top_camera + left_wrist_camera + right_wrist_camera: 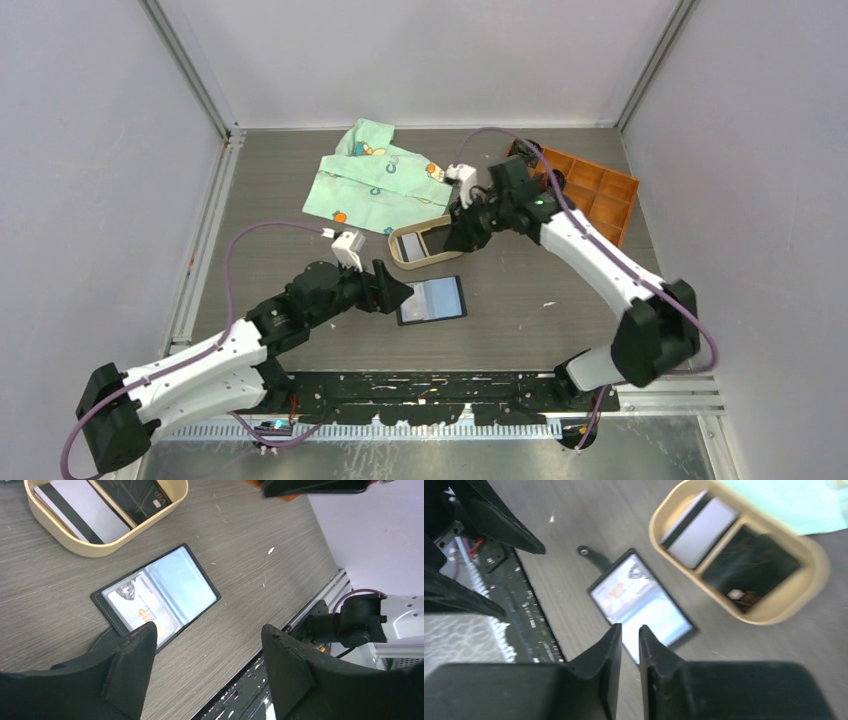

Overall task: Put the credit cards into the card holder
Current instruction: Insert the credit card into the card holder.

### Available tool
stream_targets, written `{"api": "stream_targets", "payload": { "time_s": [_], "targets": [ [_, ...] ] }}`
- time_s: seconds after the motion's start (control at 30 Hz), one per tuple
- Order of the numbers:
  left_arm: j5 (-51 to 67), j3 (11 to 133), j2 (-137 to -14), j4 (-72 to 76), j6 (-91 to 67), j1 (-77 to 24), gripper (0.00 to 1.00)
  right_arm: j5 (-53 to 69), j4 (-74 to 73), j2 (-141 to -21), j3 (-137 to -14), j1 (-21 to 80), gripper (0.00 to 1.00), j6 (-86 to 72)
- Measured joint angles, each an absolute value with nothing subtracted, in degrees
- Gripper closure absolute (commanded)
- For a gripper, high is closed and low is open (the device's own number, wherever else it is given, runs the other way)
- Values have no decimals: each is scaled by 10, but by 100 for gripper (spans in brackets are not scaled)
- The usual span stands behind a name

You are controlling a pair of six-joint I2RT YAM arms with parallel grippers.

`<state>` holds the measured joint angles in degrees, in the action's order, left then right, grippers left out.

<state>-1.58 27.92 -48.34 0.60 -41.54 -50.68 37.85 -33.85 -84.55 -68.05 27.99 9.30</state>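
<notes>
Grey tabletop (560, 330) bears the open card holder (432, 299) near tan tray (420, 263).

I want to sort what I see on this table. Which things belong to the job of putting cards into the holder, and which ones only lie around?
For the job: card holder, lying open, with one card already in it; whitish card and black card, both in the tan tray.
Lying about: green cloth; orange compartment box.
</notes>
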Motion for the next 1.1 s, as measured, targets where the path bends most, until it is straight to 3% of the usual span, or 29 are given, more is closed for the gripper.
{"api": "stream_targets", "payload": {
  "time_s": [0.07,0.1,0.17,0.3,0.43,0.63,0.8,1.0,1.1],
  "targets": [
    [-21,279,-471,6,-418,-506,19,364,-336,-799,-681,258,31,101],
    [-24,279,-467,6,-418,-505,18,354,-333,-777,-681,248,7,106],
    [-31,280,-464,6,-418,-505,18,334,-318,-742,-679,233,1,110],
    [-36,308,-475,-13,-410,-501,16,328,-261,-717,-678,224,5,89],
    [-39,362,-491,-36,-387,-499,11,364,-226,-772,-700,223,9,40],
    [-48,398,-498,-62,-343,-472,10,378,-160,-844,-696,228,25,-55],
    [-6,458,-558,-93,-324,-380,22,383,-150,-939,-734,234,41,-120],
    [120,509,-677,-84,-359,-252,43,376,-178,-1031,-796,237,46,-155],
    [166,539,-754,-94,-373,-233,46,369,-194,-1054,-813,240,47,-164]
  ]
}}
